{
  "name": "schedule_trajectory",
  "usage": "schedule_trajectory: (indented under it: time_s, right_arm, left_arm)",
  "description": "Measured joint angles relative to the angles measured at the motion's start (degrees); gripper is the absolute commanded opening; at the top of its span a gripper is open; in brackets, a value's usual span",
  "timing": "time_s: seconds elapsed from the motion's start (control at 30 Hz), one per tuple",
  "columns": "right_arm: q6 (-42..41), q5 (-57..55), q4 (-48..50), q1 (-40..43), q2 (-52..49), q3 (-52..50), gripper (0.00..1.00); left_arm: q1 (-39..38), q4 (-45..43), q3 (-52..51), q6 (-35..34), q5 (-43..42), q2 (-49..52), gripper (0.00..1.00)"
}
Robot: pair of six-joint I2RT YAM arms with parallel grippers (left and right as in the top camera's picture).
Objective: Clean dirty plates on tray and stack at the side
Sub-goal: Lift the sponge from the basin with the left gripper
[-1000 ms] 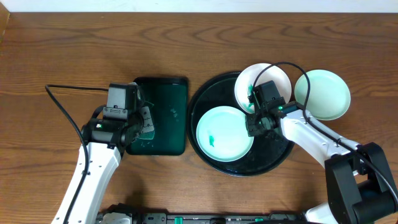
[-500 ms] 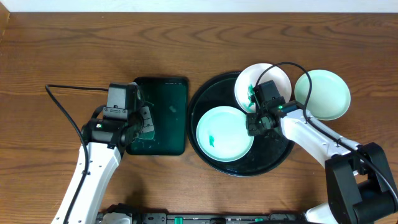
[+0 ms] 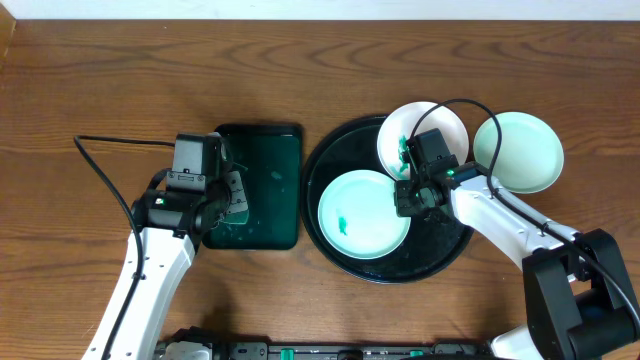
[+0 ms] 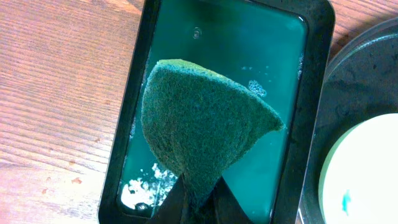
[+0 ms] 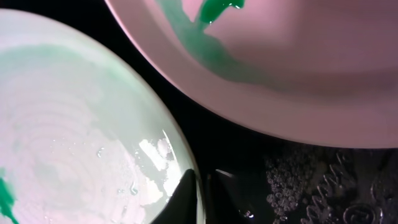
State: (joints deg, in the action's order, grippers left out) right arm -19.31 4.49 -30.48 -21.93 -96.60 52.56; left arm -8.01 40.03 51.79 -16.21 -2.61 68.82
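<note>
Mint plate (image 3: 362,213), smeared, and white plate (image 3: 430,125) sit on the tray (image 3: 328,168) right of bench centre, the right end effector (image 3: 405,205) clamped on the mint rim. Left end effector (image 4: 202,202) grips the sponge (image 4: 199,124); scrubbing seems next, needing the plate held steady.

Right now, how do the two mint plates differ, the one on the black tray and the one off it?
The tray plate lies in the black tray; the table plate sits on the table beside it. The tray plate carries a green smear; the table plate looks clean. The right gripper pinches the tray plate's rim; the table plate is free. Both are round, shallow, pale mint.
</note>
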Motion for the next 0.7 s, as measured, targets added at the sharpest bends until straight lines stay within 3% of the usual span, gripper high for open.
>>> schedule_trajectory:
  time_s: [0.23,0.7]
  right_arm:
    - [0.0,0.1,-0.5,0.0,0.0,0.0,0.01]
    - [0.0,0.2,-0.8,0.0,0.0,0.0,0.01]
  left_arm:
    - [0.0,-2.5,0.0,0.0,0.0,2.9,0.08]
    - [0.0,-8.1,0.0,0.0,0.0,19.5,0.07]
